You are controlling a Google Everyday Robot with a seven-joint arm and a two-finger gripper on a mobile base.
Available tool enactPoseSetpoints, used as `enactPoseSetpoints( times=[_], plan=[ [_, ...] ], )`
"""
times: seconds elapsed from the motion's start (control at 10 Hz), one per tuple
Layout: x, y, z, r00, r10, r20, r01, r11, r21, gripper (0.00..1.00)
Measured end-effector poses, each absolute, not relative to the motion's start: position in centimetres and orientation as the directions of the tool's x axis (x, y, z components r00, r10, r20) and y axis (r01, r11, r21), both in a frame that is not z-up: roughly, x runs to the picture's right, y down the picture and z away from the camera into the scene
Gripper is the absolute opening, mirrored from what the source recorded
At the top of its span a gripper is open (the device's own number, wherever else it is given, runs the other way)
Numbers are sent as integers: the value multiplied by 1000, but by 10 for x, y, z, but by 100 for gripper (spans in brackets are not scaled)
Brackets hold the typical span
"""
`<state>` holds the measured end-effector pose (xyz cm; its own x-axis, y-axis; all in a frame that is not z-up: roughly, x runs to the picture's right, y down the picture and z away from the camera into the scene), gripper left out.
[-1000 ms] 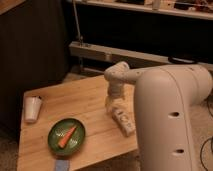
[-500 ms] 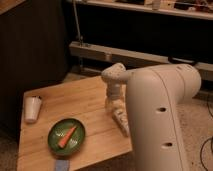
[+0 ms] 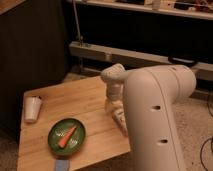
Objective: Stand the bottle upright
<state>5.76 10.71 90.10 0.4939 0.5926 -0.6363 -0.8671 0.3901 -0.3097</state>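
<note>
The bottle (image 3: 119,119) is a pale oblong thing lying on its side near the right edge of the wooden table (image 3: 85,100). Its lower end is hidden behind my arm. My gripper (image 3: 113,104) hangs from the white wrist right above the bottle's upper end, touching it or very close to it. The big white arm (image 3: 155,115) fills the right of the view and covers the table's right edge.
A white tapered cup (image 3: 32,108) is at the table's left edge. A green plate (image 3: 52,142) with a carrot (image 3: 66,136) sits at the front left. A small blue thing (image 3: 61,165) lies at the front edge. A dark cabinet and a metal rail stand behind.
My arm has come down a little, still covering part of the table's right side and the bottle. The gripper stays over the bottle, which still lies flat.
</note>
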Motion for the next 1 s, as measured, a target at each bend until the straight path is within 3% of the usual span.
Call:
enactPoseSetpoints(
  times=[0.3, 0.4, 0.7, 0.9, 1.0],
  plan=[
    [58, 112, 903, 496, 573, -653, -865, 392, -313, 70],
    [57, 114, 903, 497, 567, -657, -864, 395, -313, 65],
    [58, 116, 904, 495, 555, -668, -863, 400, -308, 33],
    [58, 116, 904, 493, 552, -672, -864, 402, -304, 18],
    [58, 116, 904, 493, 551, -674, -864, 402, -303, 16]
  ],
)
